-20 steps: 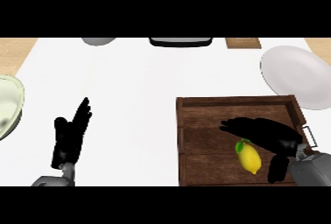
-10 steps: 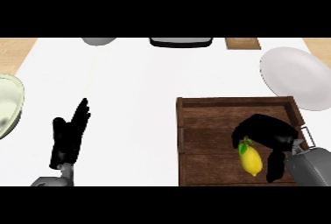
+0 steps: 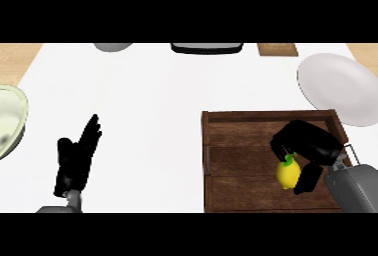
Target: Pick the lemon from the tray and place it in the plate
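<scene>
Over the wooden tray at the near right of the white table, the robot's right hand arches above the lemon, its fingers curled down over the fruit's upper, green-tipped end and its thumb lying along the lemon's right side. The lemon rests on the tray's slatted floor, near the middle from left to right, well short of the right wall. The hold looks nearly made, though the far side of the fruit is hidden under the palm, so how far the fingers wrap cannot be seen.

The step in hand appears to be closing on the lemon before lifting. To do it well, the fingers and thumb should meet on opposite flanks of the fruit's middle, not its tapered end (a lemon pinched at a tip tends to squirt out). The lift should then go straight up until the fruit clears the tray's rim, since the wall stands between it and the white plate, which lies just beyond the tray's far right corner. Only then should the arm swing away and to the right, lowering the fruit onto the plate's middle before letting go.

The left hand rests open at the near left, fingers straight, well apart from the tray. A pale green plate shows at the left edge.
</scene>
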Action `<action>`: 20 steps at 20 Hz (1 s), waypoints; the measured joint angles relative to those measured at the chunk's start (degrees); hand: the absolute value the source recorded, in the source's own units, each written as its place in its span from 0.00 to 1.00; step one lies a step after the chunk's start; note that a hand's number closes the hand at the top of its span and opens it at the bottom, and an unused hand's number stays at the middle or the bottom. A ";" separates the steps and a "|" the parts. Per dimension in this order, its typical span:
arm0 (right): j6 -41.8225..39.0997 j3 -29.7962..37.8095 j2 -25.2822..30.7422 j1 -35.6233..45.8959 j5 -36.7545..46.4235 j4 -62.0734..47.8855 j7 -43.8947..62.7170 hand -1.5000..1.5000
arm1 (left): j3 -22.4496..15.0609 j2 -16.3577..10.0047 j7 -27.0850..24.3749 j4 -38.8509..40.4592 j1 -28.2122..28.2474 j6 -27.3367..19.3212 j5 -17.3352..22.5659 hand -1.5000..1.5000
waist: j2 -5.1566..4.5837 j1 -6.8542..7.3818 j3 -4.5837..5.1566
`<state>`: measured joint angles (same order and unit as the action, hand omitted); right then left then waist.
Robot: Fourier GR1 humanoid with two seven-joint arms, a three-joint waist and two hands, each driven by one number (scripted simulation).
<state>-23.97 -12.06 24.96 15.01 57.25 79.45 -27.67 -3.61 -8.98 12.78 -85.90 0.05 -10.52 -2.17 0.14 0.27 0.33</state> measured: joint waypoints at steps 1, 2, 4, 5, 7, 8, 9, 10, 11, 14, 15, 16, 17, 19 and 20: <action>0.93 1.80 -0.33 1.02 -0.46 -1.75 0.48 1.00 | -0.19 0.57 -0.40 1.03 -0.77 -0.21 -0.20 0.50 | -0.13 -0.01 -0.08; 2.29 3.75 -0.60 1.90 -0.97 -3.83 0.74 1.00 | 0.34 0.21 -0.50 1.57 -1.50 0.30 0.23 0.50 | -0.24 0.06 -0.15; 4.59 7.72 -1.76 4.21 -2.07 -8.14 2.59 1.00 | -0.09 0.63 -0.50 1.49 -1.67 -0.01 -0.22 0.50 | -0.40 0.43 -0.27; 6.52 9.40 -2.42 5.14 -2.20 -10.07 3.58 1.00 | -0.10 0.79 -1.03 1.71 -1.51 -0.01 -0.23 0.50 | -0.45 0.56 -0.30; 9.67 12.68 -2.92 7.58 -2.85 -13.29 4.60 1.00 | 0.20 0.68 -0.68 2.10 -2.18 0.30 -0.01 0.50 | -0.49 0.62 -0.35; 11.26 14.26 -2.59 8.53 -3.33 -14.65 4.11 1.00 | 0.25 0.51 -0.98 2.18 -1.84 0.58 0.02 0.50 | -0.48 0.63 -0.36; 12.97 15.31 -2.70 9.36 -3.46 -15.81 3.92 1.00 | -0.07 0.86 -0.70 2.09 -1.82 0.38 -0.23 0.50 | -0.44 0.58 -0.36; 13.88 16.54 -2.41 10.14 -4.08 -16.52 3.45 1.00 | -0.07 0.90 -0.03 1.96 -2.17 0.34 -0.30 0.50 | -0.41 0.48 -0.37; 13.83 17.58 -2.34 11.40 -4.89 -16.39 3.78 1.00 | 0.40 0.93 -0.56 3.15 -2.79 0.36 -0.20 0.50 | -0.38 0.31 -0.37; 17.68 21.81 -2.71 12.83 -7.53 -16.69 3.54 1.00 | 0.29 1.32 -1.18 3.80 -2.63 -0.09 -0.77 0.50 | -0.29 0.10 -0.37; 18.39 23.15 -2.53 13.26 -8.37 -15.58 4.15 1.00 | 0.28 1.31 -1.47 3.66 -2.38 -0.23 -0.96 0.50 | -0.20 -0.07 -0.36; 19.30 24.70 -2.03 13.49 -9.21 -14.99 4.36 1.00 | 0.27 1.50 -1.66 3.47 -1.92 -0.47 -1.04 0.50 | -0.14 -0.14 -0.35; 19.80 26.25 -1.32 14.39 -9.97 -15.08 4.85 1.00 | 0.23 1.48 -1.89 3.12 -1.23 -0.32 -0.97 0.50 | -0.13 -0.06 -0.36; 20.87 28.34 -0.75 16.03 -10.86 -15.33 6.61 1.00 | 0.67 0.95 -1.83 2.47 -0.87 0.51 -0.41 0.50 | -0.12 0.03 -0.34; 21.28 29.20 -0.40 16.51 -11.17 -15.61 7.43 1.00 | 1.00 0.75 -1.69 2.47 -0.87 0.67 -0.28 0.50 | -0.13 0.03 -0.33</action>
<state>-2.69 17.14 24.56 31.51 46.08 63.84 -20.24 -2.61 -8.23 11.09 -83.43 -0.83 -9.85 -2.45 0.01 0.29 0.00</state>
